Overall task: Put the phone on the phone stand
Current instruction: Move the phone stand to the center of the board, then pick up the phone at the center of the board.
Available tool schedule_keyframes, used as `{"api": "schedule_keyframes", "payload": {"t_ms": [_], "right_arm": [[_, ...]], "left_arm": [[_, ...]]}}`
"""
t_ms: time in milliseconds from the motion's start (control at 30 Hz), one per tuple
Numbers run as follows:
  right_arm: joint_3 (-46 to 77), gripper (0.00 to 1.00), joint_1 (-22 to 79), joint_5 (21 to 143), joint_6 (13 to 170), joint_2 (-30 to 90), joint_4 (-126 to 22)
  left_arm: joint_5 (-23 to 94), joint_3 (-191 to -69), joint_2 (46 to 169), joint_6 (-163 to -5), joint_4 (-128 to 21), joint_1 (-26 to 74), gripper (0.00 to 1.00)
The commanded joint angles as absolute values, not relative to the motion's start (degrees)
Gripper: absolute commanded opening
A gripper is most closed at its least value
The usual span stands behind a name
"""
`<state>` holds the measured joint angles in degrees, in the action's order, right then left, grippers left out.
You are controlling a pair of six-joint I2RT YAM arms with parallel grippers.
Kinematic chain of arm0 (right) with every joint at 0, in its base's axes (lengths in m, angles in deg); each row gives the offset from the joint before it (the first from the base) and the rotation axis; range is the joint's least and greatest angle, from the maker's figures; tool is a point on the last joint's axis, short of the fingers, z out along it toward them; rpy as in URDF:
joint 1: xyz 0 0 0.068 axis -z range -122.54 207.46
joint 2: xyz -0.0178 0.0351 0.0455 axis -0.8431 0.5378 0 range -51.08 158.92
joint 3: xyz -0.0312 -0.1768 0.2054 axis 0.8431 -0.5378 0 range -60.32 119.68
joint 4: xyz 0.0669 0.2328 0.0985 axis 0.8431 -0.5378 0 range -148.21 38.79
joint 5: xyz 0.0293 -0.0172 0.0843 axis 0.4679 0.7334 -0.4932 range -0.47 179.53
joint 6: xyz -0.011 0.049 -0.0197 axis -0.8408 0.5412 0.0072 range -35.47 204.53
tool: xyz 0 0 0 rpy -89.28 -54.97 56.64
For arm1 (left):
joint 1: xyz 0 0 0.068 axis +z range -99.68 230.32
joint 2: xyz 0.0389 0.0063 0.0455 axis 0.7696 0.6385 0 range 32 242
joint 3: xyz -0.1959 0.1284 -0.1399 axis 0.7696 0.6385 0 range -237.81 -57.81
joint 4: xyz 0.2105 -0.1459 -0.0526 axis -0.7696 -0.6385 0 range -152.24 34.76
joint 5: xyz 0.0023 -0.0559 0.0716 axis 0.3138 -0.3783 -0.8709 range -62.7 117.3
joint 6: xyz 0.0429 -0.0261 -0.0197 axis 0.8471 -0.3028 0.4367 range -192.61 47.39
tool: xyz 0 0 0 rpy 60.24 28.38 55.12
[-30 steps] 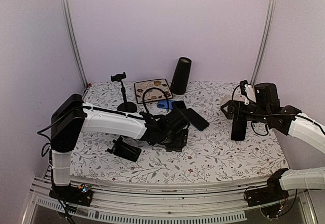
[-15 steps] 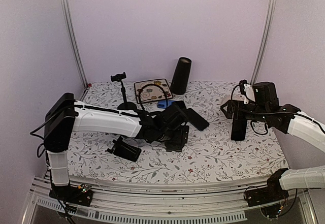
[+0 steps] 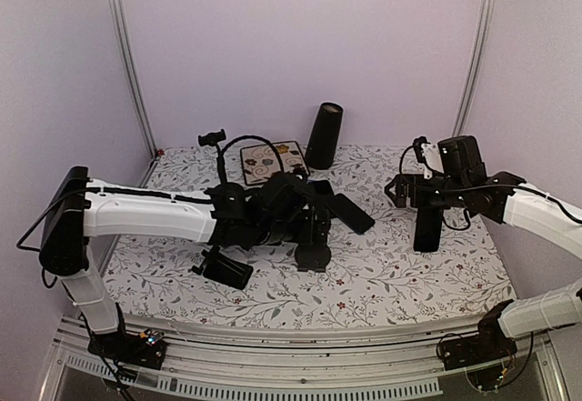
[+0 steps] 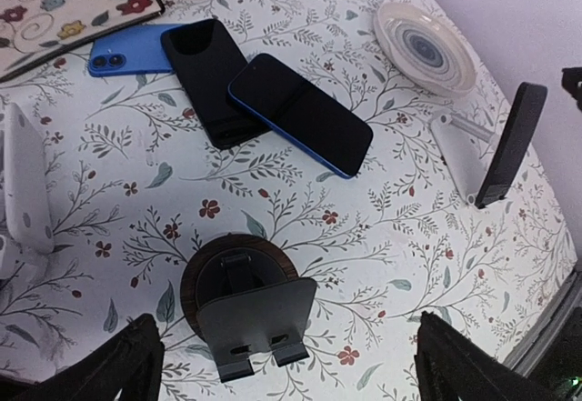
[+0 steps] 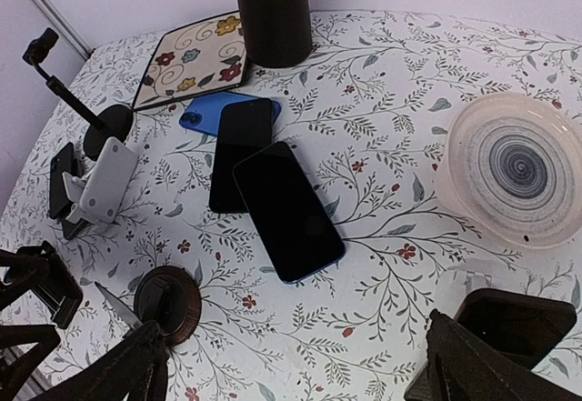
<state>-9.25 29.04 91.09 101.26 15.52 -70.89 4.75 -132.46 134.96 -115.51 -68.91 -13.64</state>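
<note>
Above the phone stand [image 4: 250, 305], the left claw [image 4: 286, 333] gaped empty and could topple it reaching for the phone [image 4: 300, 115]

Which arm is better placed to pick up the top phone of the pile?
Right, most likely. The left end effector, open, hovers close above the phone stand, with the top phone just beyond it. The right end effector, also open, hangs farther off, by the plate on the right, but its way to the top phone is clear.

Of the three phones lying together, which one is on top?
The blue-edged phone, screen up: its corner overlaps the black phone, which itself partly covers the blue phone lying camera side up.
</note>
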Motion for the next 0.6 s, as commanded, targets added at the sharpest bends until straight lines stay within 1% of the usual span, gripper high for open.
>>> {"api": "schedule_keyframes", "payload": {"t_ms": [0,133,400,567], "right_arm": [[-5.3,0.99,27.5,89.8,98.9,20.0,-70.5],[-1.7,0.99,25.8,88.2,97.0,26.5,-70.0],[7.3,0.99,25.0,81.9,92.5,43.4,-69.1],[12.2,0.99,24.9,81.7,90.1,52.5,-68.2]], "left_arm": [[4.4,-128.9,130.0,-115.3,-65.9,-13.9,0.97],[4.4,-126.3,127.1,-115.9,-65.0,-13.6,0.97],[4.1,-121.9,122.3,-117.0,-63.4,-13.2,0.97],[4.0,-120.0,120.0,-117.4,-63.2,-13.1,0.97]]}}
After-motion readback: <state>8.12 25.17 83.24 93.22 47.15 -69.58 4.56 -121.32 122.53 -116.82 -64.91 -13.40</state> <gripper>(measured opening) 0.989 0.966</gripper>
